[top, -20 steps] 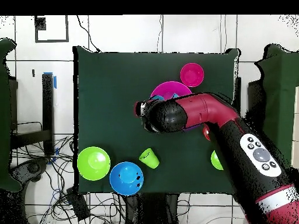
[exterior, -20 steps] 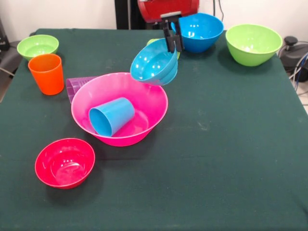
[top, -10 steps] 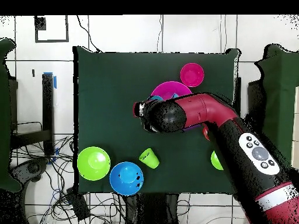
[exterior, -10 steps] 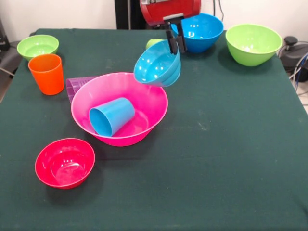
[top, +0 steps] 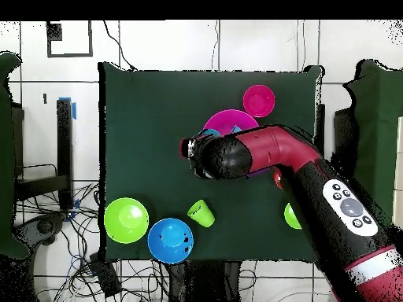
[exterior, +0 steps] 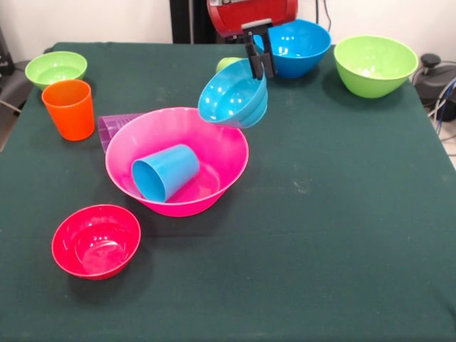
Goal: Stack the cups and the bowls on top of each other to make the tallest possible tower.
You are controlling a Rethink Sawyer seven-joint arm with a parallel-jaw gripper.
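Tower barely begun: the pink bowl (exterior: pixel 178 160) holds only a light blue cup (exterior: pixel 165 172) lying on its side. The gripper (exterior: pixel 259 63), fingers clamped on a small light blue bowl (exterior: pixel 233 95), holds it tilted above the pink rim. Other pieces lie scattered, unstacked, on the surface (exterior: pixel 342 214).

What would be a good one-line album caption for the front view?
The gripper holds a small light blue bowl tilted above the big pink bowl, where a light blue cup lies on its side.
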